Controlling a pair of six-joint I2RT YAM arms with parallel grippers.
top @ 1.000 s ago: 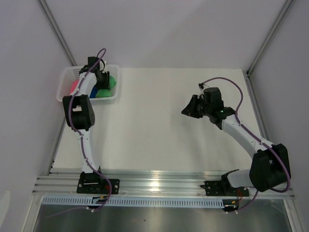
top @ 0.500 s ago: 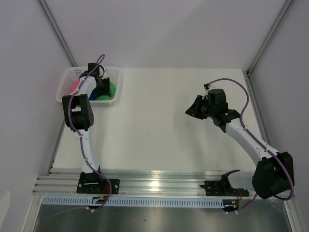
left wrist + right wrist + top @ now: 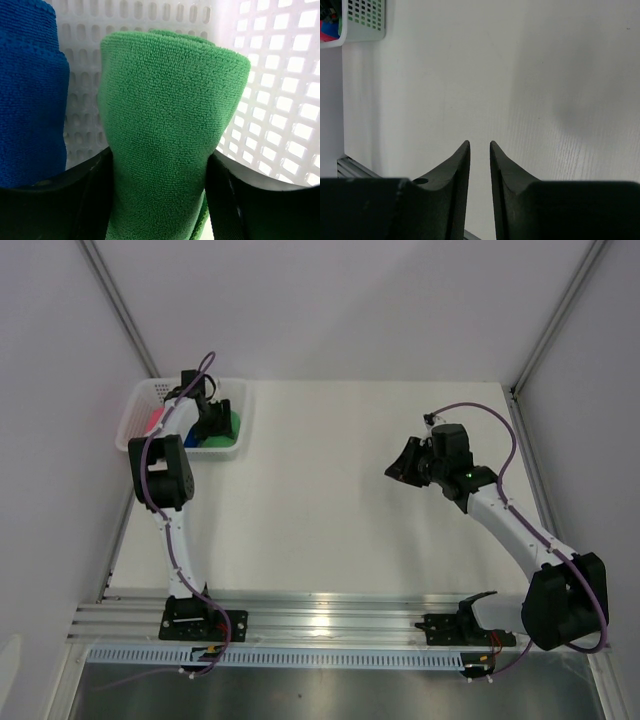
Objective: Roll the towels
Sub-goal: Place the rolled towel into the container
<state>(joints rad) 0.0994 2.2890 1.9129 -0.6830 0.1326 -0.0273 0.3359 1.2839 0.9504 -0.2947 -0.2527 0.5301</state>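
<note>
The green towel point(image 3: 165, 115), rolled into a thick cylinder, stands in the white mesh basket point(image 3: 243, 405) at the table's far left. My left gripper point(image 3: 157, 170) reaches down into the basket point(image 3: 280, 100) and is opening around the roll, one finger on each side. In the top view the green towel point(image 3: 233, 423) shows beside my left gripper point(image 3: 212, 425). The blue towel point(image 3: 30, 100) is rolled just left of the green one. The pink-red towel point(image 3: 155, 418) lies in the basket's left part. My right gripper point(image 3: 398, 465) hovers over bare table at the right, nearly shut and empty point(image 3: 479, 145).
The basket sits against the left wall of the enclosure. Its corner point(image 3: 365, 20) shows at the top left of the right wrist view. A metal rail point(image 3: 330, 615) runs along the table's near edge by the arm bases.
My left gripper shifted slightly within the basket over the green towel. My right arm drew back a little to the right, then held still.
</note>
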